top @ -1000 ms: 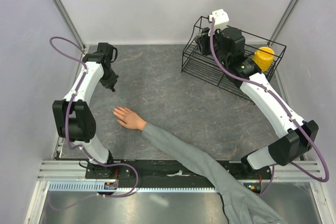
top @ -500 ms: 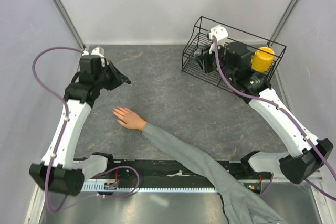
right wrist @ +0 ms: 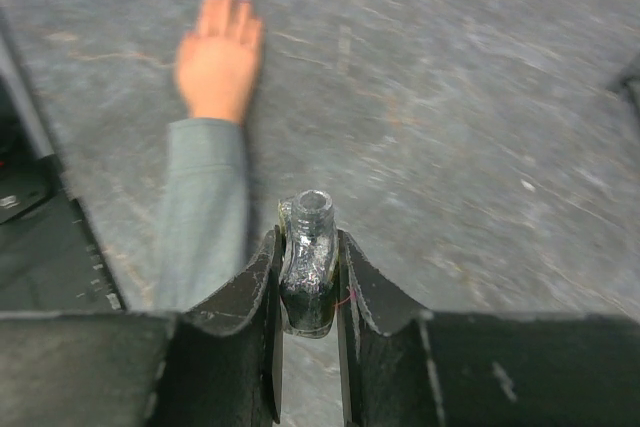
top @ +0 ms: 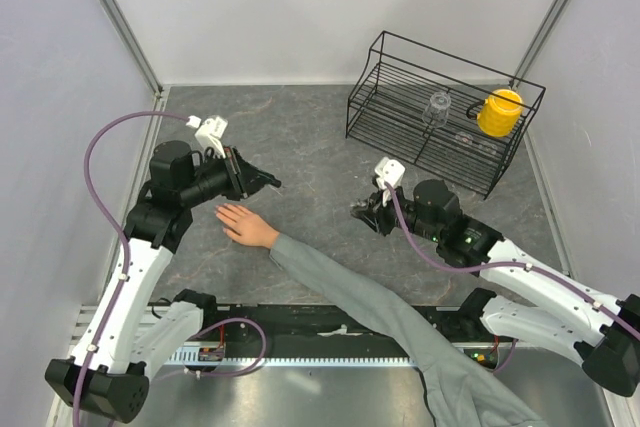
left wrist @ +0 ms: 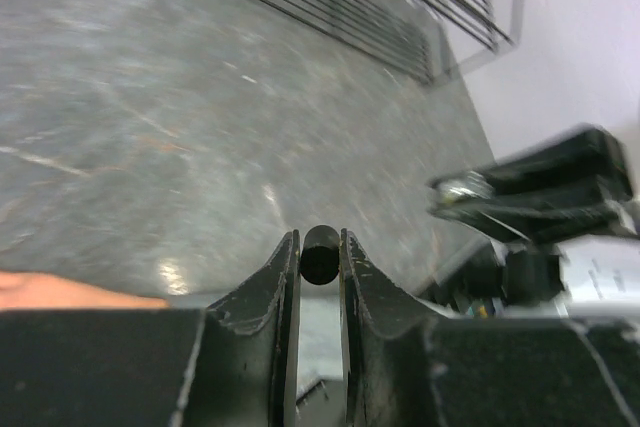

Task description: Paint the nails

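Both arms have swung centre-frame toward the hand (top: 238, 221). The right end effector (top: 360, 211) grips the uncapped bottle (right wrist: 308, 267), and the left end effector (top: 271, 184) pinches probably its brush cap (left wrist: 320, 255); painting nears.

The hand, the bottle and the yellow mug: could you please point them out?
hand (right wrist: 218, 65), right wrist view, back of the hand
bottle (right wrist: 308, 272), right wrist view, glass body
yellow mug (top: 498, 117), top view, its side

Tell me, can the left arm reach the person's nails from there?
Probably yes. The left pincer, clamped on a small dark piece, hangs close beside the hand, with only bare table between. The nails are too small to see.
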You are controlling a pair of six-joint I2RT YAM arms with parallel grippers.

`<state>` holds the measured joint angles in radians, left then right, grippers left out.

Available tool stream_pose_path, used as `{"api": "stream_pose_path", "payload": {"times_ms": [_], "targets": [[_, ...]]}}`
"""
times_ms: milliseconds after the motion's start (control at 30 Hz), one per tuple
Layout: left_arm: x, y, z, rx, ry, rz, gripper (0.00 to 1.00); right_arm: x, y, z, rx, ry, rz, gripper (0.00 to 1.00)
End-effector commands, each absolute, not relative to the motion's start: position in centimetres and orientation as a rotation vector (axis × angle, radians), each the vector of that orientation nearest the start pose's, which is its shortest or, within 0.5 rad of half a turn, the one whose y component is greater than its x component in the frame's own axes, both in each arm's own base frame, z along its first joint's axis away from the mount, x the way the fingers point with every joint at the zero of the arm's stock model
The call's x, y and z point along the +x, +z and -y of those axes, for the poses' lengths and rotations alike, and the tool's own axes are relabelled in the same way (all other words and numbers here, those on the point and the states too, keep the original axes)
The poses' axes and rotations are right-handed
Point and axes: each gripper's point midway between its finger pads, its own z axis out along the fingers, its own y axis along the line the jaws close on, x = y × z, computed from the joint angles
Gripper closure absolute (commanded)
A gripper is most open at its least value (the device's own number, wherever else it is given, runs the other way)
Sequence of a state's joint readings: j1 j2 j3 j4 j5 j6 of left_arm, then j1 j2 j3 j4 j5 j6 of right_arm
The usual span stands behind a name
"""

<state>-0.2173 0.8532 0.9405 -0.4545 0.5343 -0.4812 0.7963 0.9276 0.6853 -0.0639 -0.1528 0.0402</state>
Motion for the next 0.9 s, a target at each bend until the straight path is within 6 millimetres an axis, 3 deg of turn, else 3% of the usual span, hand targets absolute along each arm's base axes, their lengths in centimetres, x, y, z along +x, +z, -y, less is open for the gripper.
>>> {"api": "stream_pose_path", "payload": {"times_ms": [0,67,200,600,867], "targets": [[21.2,33.2,19.3,0.433,-1.108,-1.842,0.98,18.4,24.8,-28.7,-0.924,0.906,-1.473,1.0],[20.0,34.3,20.5,0.522,-1.151,-1.807,0.98,17.6,25.6,-29.4,-0.975,0.958,-1.425,1.0],[17.7,36.2,21.9,0.642,-1.215,-1.761,0.98,17.7,25.6,-30.3,-1.043,0.958,-1.422,1.0],[16.3,35.5,24.7,0.809,-1.164,-1.726,0.98,15.7,27.0,-31.5,-1.127,1.087,-1.335,1.0],[15.5,35.5,26.8,0.899,-1.071,-1.706,0.98,15.5,26.7,-31.8,-1.145,1.095,-1.376,1.0]]}}
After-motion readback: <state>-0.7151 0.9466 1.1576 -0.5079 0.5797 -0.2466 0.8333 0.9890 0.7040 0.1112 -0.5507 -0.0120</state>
